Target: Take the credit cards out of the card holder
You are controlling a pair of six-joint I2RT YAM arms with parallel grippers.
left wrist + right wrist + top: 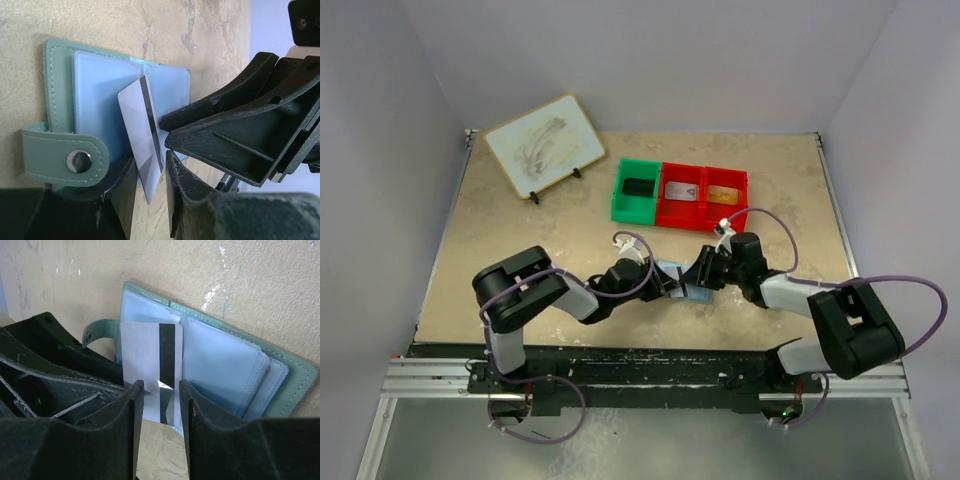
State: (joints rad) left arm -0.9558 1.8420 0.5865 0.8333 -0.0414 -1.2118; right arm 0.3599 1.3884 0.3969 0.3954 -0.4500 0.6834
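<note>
The card holder [95,85] lies open on the table, teal outside with pale blue sleeves [225,357], between the two arms [672,271]. A white credit card [142,145] with a black stripe sticks out of a sleeve [145,350]. My left gripper [150,167] is open; the card's free end stands between its fingers with table showing beside it. My right gripper [161,386] is open too. In the left wrist view its fingertips [164,131] rest against the card by the stripe. From above, both grippers [655,280] [700,278] meet over the holder.
Behind the holder stand a green bin [620,208] with a black card [638,187] and a red double bin [685,216] with a silver card [682,190] and a gold card [722,194]. A white board on a stand [545,145] is at the back left.
</note>
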